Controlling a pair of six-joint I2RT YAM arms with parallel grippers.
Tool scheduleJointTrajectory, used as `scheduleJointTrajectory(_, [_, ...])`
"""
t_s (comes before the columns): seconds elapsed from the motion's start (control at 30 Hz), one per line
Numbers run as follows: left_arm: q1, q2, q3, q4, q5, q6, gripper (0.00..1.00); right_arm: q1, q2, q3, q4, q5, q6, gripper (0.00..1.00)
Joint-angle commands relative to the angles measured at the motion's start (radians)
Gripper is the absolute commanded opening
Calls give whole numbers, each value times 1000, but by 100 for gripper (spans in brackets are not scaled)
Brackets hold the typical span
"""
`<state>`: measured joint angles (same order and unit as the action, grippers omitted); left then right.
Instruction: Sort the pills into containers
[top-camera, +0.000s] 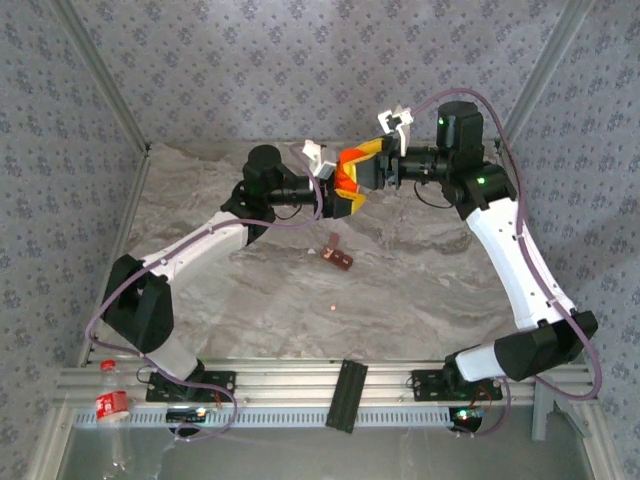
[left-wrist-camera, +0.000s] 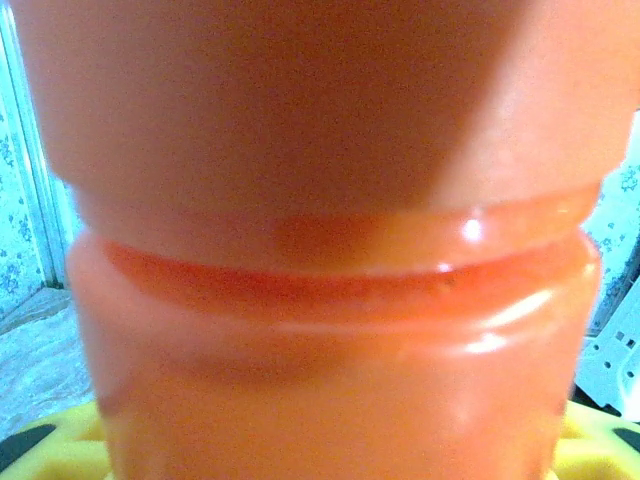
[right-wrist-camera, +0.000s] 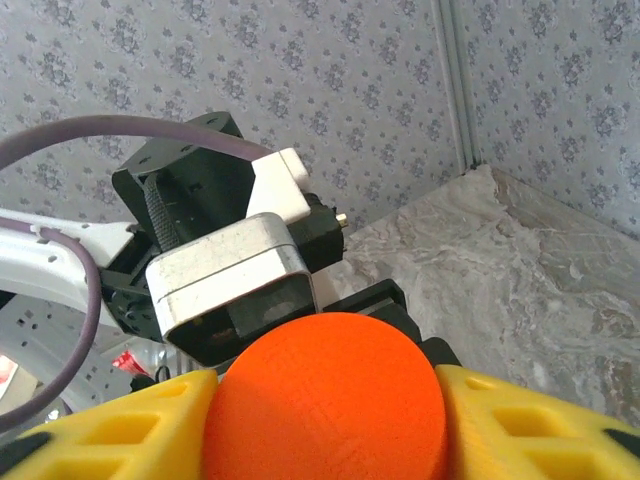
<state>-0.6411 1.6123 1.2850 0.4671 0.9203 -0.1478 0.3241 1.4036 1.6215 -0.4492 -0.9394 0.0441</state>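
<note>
Mid-air, the left gripper (left-wrist-camera: 320, 465) is clamped on the glossy translucent orange bottle (left-wrist-camera: 320, 340), while the right gripper (right-wrist-camera: 325, 450) has its yellow fingers (right-wrist-camera: 520, 430) squeezing the round matte cap (right-wrist-camera: 325, 390). Down on the veined marble table (top-camera: 450, 260) sit the boxy reddish-brown containers (top-camera: 340, 259), with one pale pill (top-camera: 331, 309) lying nearby.

Two grippers, the left gripper (top-camera: 346, 200) and the right gripper (top-camera: 366, 162); one orange bottle (top-camera: 349, 178) between their yellow fingers; one brown container strip (top-camera: 339, 258) on the table nearer than the fingers; one pale pill (top-camera: 331, 307) nearer still; one clear plastic bottle (top-camera: 112, 402); one black block (top-camera: 346, 394)
</note>
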Motion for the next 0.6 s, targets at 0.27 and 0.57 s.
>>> scheduleJointTrajectory(0.27, [-33, -42, -16, 140, -275, 8, 0, 50, -74, -154, 91, 260, 123, 29])
scheduleJointTrajectory(0.57, [-181, -28, -64, 244, -740, 175, 0, 199, -90, -407, 439, 684, 403, 24])
